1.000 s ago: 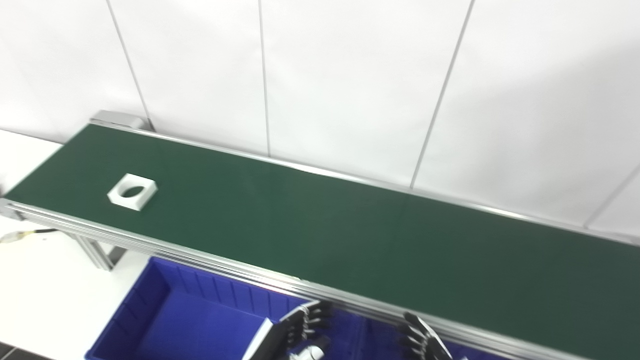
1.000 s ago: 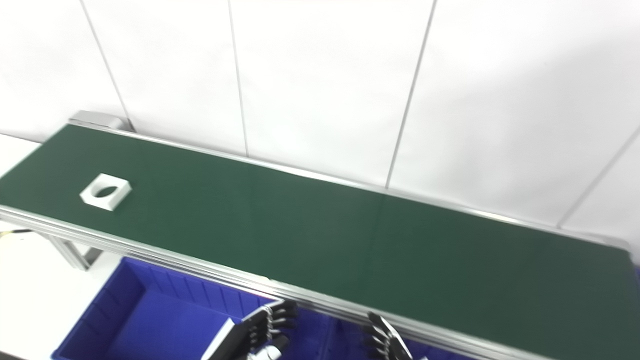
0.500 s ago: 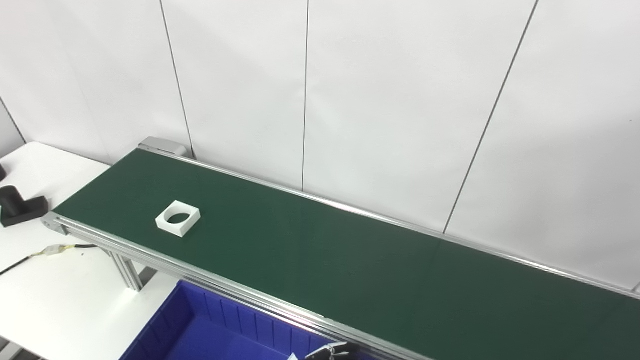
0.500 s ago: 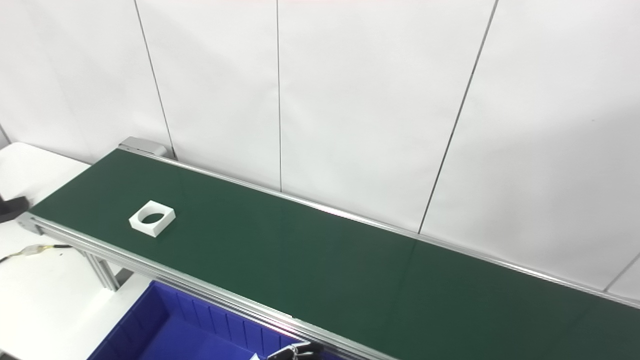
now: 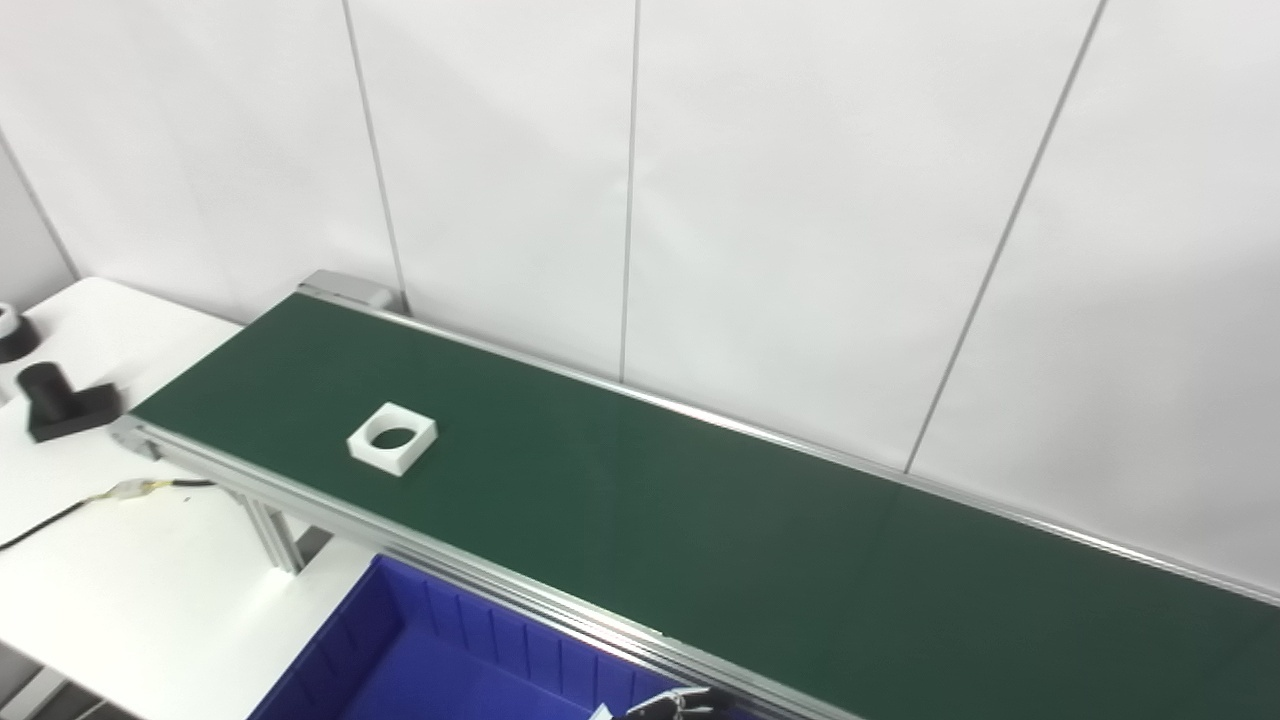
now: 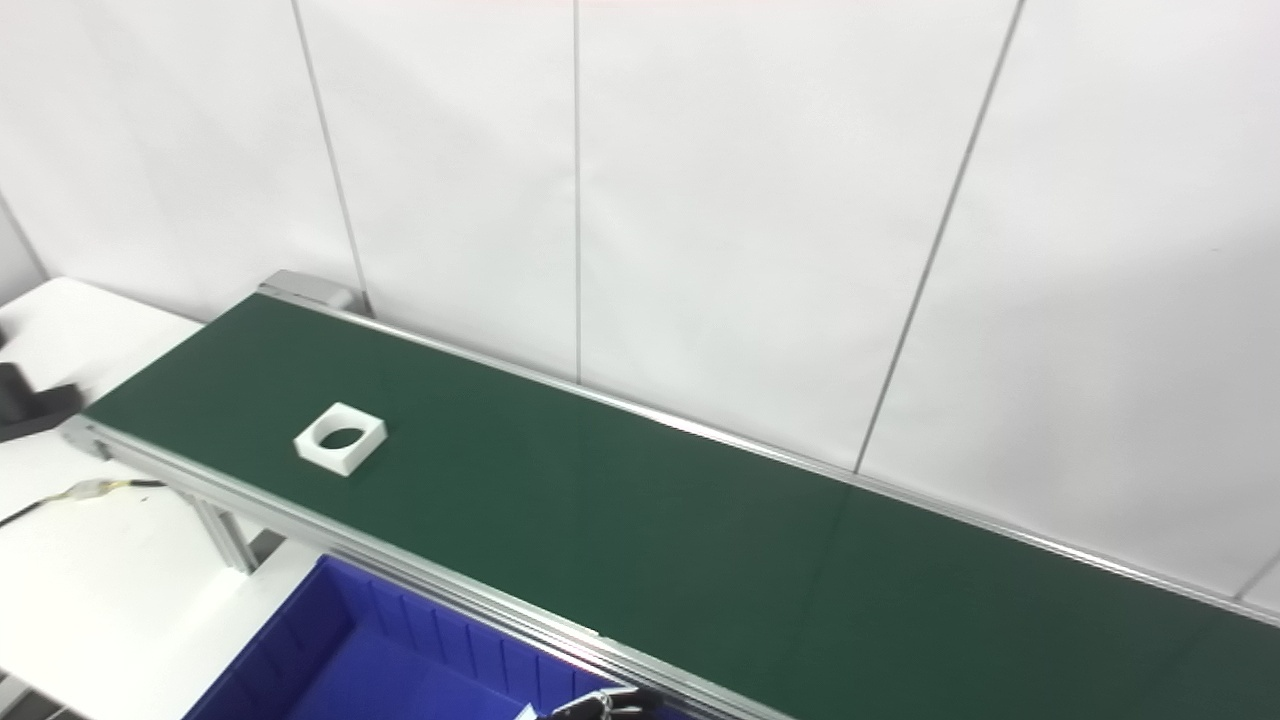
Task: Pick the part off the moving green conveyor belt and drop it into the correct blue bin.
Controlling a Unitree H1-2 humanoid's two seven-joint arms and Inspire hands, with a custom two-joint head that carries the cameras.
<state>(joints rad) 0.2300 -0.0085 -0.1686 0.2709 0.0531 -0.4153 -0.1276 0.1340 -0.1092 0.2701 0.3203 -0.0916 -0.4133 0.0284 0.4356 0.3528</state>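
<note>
A white square part with a round hole [image 5: 392,438] lies flat on the green conveyor belt [image 5: 700,520], near its left end. Below the belt's front rail stands a blue bin [image 5: 430,670], cut off by the bottom edge. Only the dark fingertips of my left hand [image 5: 680,703] poke up at the bottom edge, over the bin and just in front of the rail, far right of the part. Too little of that hand shows to tell how its fingers stand. My right hand is out of the picture.
A white table [image 5: 150,600] lies left of the belt, with a black block [image 5: 60,400] and a cable [image 5: 100,495] on it. The belt's aluminium front rail [image 5: 480,575] runs between belt and bin. White wall panels stand right behind the belt.
The camera has swung up and left, so both hands dropped toward the bottom edge and the right one left the picture. The part has crept slightly rightward along the belt.
</note>
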